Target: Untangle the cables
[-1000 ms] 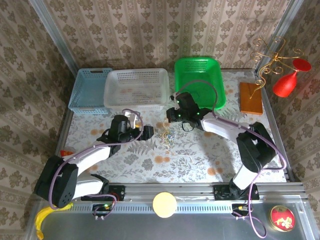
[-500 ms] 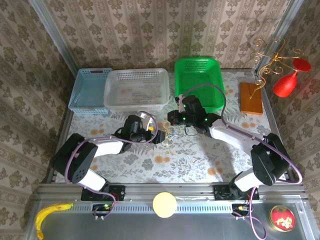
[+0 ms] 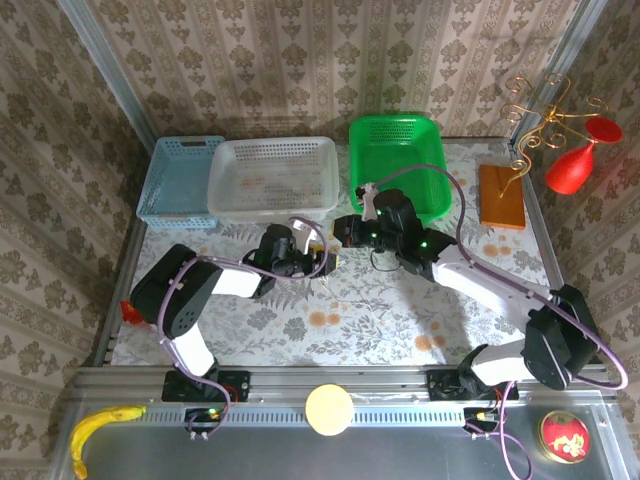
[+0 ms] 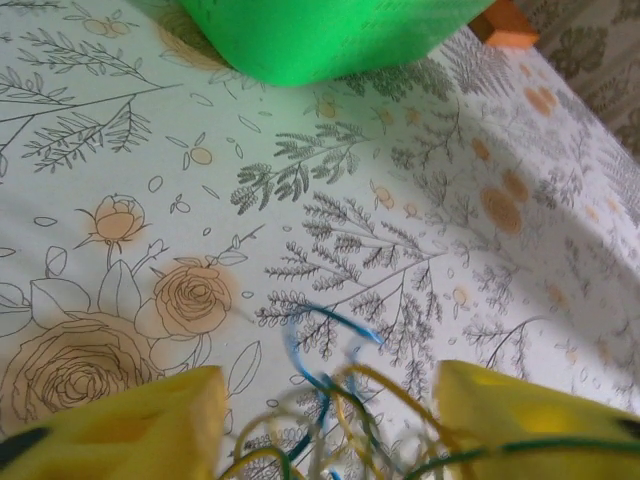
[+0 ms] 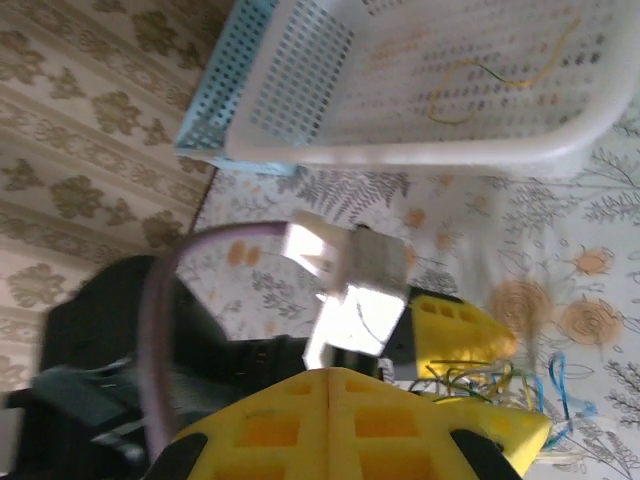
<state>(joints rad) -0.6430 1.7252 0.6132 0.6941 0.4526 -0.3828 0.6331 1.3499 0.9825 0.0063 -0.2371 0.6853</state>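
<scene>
Cables [image 4: 335, 440]: a small clump near the centre of the tabletop [image 3: 380, 320]. The green basket [image 3: 395, 122] is at 1 o'clock of it and the white basket [image 3: 275, 145] at 11.

Left jaws reach in from 9 o'clock and stand partly apart, with one yellow pad [image 4: 130, 430] on each side of the clump. Strands lie loose in the gap, and I see nothing pinched. I judge this a straddle, set to take one cord.

Right jaws reach in from 3 o'clock with pads [image 5: 260, 430] pressed together and the tip well above the clump. I cannot tell whether a strand is caught between them.

I read the opposed approach as preparation to draw the cords apart.
</scene>
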